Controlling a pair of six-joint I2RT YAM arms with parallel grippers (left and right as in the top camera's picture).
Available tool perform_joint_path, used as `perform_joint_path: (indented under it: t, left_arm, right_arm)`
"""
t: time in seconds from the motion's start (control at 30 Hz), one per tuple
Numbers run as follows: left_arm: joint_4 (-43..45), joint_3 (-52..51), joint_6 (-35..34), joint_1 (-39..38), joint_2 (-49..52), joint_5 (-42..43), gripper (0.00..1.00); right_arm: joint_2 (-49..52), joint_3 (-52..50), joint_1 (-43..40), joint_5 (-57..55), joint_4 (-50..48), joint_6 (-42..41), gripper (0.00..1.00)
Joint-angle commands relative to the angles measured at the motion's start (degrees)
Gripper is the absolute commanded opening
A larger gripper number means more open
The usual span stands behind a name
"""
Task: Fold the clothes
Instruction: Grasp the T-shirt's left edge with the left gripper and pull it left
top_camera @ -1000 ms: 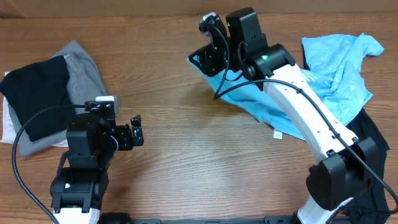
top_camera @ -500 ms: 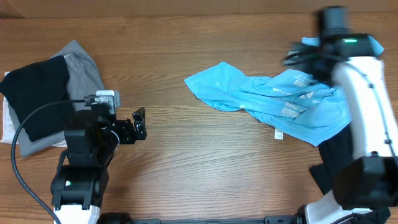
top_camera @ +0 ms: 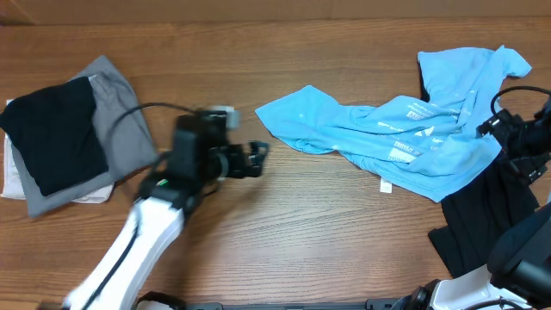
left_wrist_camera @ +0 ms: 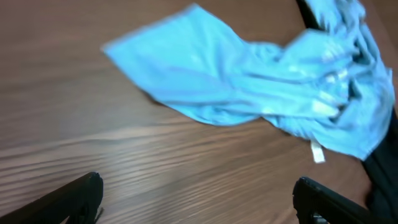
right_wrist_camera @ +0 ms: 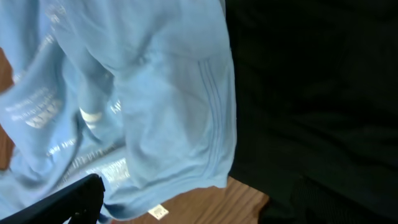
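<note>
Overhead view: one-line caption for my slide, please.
Crumpled sky-blue T-shirt lies unfolded on the table; left gripper open near its left end, stacked garments far left.

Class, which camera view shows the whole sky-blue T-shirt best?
The overhead view: the sky-blue T-shirt lies crumpled with nearly its full outline visible. The left wrist view shows most of it, blurred; the right wrist view shows only one part beside black fabric.

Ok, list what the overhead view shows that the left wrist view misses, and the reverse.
Only overhead: the stack of black, grey and white garments at left, plus the left arm and right arm. Only left wrist: nothing new, just the open left gripper close up. Both: the crumpled sky-blue T-shirt, its white tag, the black garment beside it, the wooden table.
</note>
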State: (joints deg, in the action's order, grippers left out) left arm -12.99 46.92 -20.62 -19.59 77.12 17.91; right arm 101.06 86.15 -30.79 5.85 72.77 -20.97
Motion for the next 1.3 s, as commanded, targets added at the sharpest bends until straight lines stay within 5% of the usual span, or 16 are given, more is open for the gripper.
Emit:
perform_joint_path:
  t: [0.0, 0.33, 0.73, 0.9, 0.93, 1.0, 1.07, 1.27]
  left_arm:
    - [1.38, 5.92, -6.23, -5.44, 9.57, 1.05, 1.0]
    - [1.07, 22.82, -13.09, -10.6, 33.7, 2.51, 1.0]
    - [4.92, 23.65, -18.38, -11.54, 40.74, 2.08, 0.85]
    - [7.87, 23.65, -18.38, -11.56, 40.74, -1.05, 0.66]
    - [7.93, 23.65, -18.38, -11.56, 40.74, -1.55, 0.58]
    - [8.15, 23.65, -18.38, -11.56, 40.74, -1.92, 0.24]
    - [8.41, 23.67, -18.16, -11.54, 40.74, -1.9, 0.04]
    - [4.0, 26.4, -11.52, -9.31, 37.16, -1.97, 0.04]
  right_arm:
    - [-1.95, -0.7, -0.15, 1.79, 0.02, 3.28, 1.0]
    - [-1.95, -0.7, -0.15, 1.99, 2.14, 4.76, 1.0]
    - [-1.95, -7.28, -0.09, 1.79, 1.44, 4.92, 1.0]
    - [-1.95, -12.79, -0.09, 2.01, -1.51, 4.87, 1.0]
    - [-1.95, -13.35, -0.09, 2.01, -1.86, 4.87, 1.0]
    - [-1.95, -13.81, -0.09, 1.97, -2.05, 4.9, 1.0]
    - [-1.95, -13.81, -0.09, 1.92, -2.25, 4.87, 1.0]
    - [-1.95, -13.84, -0.09, 0.11, -2.25, 4.94, 0.89]
